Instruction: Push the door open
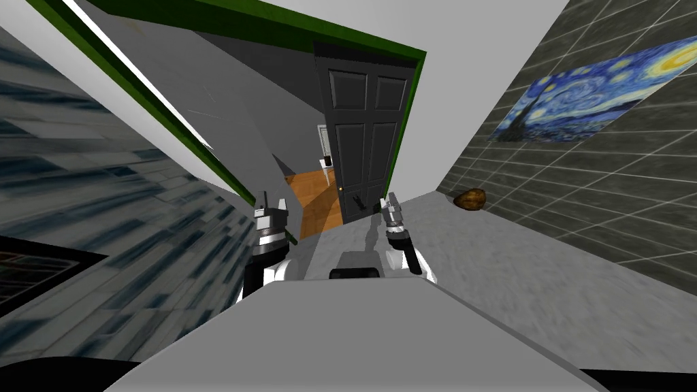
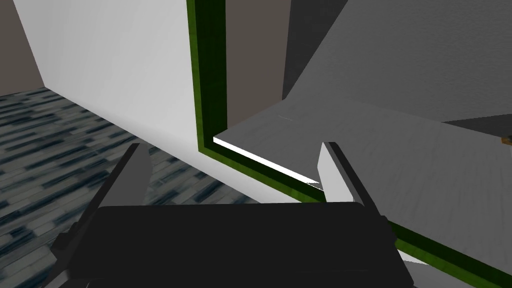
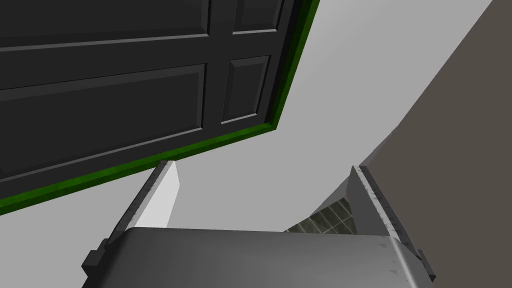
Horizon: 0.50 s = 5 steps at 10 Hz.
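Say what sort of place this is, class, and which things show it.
Probably a house hallway: a dark panelled door in a green frame stands ajar onto a wooden floor, and a swirling blue painting hangs on the tiled wall.

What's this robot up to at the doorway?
It stands facing a dark door in a green frame, which it is meant to push open. The door is ajar, and a wooden floor shows through the gap beside it. The right gripper points toward the door, fingers open and holding nothing. The left gripper, also open, points at the frame's other side. Neither seems to touch the door.
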{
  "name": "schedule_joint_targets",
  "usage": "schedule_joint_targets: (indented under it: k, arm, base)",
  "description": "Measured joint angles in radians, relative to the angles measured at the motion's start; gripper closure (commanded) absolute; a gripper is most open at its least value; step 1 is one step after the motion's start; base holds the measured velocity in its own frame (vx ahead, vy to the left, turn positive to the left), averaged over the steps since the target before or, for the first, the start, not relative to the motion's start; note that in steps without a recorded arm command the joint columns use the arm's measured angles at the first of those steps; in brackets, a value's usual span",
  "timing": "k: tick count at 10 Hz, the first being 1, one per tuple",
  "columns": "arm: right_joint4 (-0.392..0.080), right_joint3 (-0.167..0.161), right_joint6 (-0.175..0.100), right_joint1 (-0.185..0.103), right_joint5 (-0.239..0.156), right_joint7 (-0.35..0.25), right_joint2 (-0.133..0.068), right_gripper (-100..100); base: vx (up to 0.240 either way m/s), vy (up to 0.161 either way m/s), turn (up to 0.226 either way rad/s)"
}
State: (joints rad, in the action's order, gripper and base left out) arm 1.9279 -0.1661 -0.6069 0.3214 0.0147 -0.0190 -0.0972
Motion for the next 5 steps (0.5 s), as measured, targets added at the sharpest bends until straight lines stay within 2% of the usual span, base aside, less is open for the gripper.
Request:
schedule_joint_targets:
  k: [5]
  arm:
    - [-0.111, -0.044, -0.017, -0.037, -0.003, -0.013, -0.009, -100]
  base:
    - [0.093, 0.042, -0.053]
